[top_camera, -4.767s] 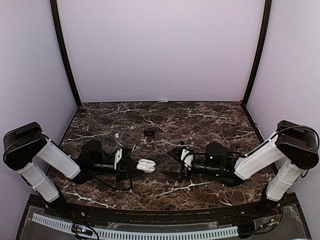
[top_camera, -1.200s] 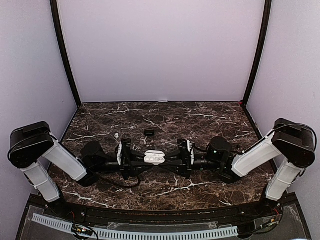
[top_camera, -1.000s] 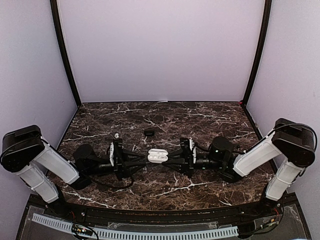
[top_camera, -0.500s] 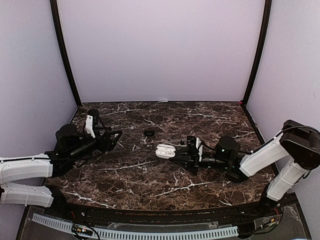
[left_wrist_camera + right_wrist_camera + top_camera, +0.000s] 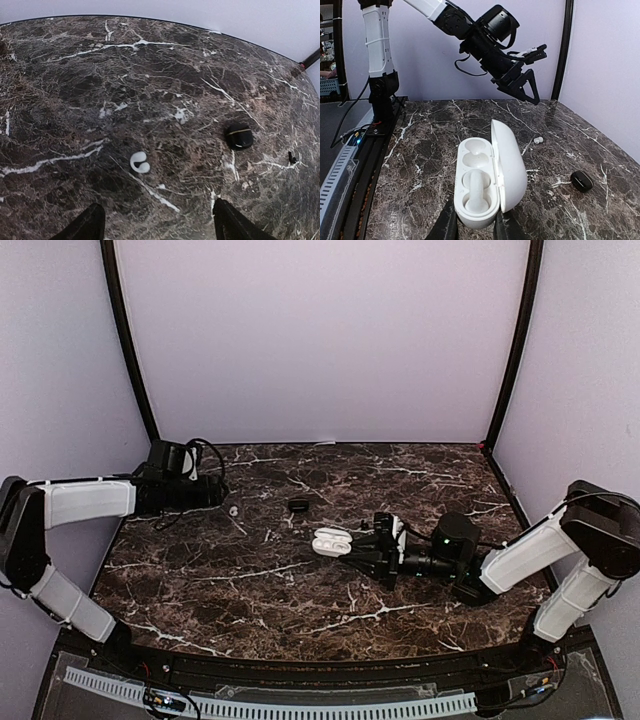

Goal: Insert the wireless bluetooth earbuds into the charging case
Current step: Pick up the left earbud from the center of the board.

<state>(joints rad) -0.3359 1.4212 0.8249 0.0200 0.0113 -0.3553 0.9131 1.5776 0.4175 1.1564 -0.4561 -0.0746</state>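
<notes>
The white charging case (image 5: pixel 472 170) lies open, lid (image 5: pixel 512 165) swung to the right, with my right gripper (image 5: pixel 474 227) shut on its near end. One white earbud (image 5: pixel 476 192) sits in the near socket; the far socket (image 5: pixel 474 149) is empty. In the top view the case (image 5: pixel 330 541) is held just above the table's middle by the right gripper (image 5: pixel 354 549). A second white earbud (image 5: pixel 140 162) lies loose on the marble, also seen small at back left (image 5: pixel 232 510). My left gripper (image 5: pixel 157 230) hangs open above it, fingers (image 5: pixel 89 226) wide apart and holding nothing.
A small closed black case (image 5: pixel 239 137) sits on the marble right of the loose earbud and shows in the top view (image 5: pixel 297 505). A tiny black bit (image 5: pixel 292 158) lies farther right. The left arm (image 5: pixel 90 500) stretches along the left wall.
My left gripper let go of the case, opened, and swung from the table's middle to the back left over the loose white earbud. The right gripper took over the case, shifting slightly right.
</notes>
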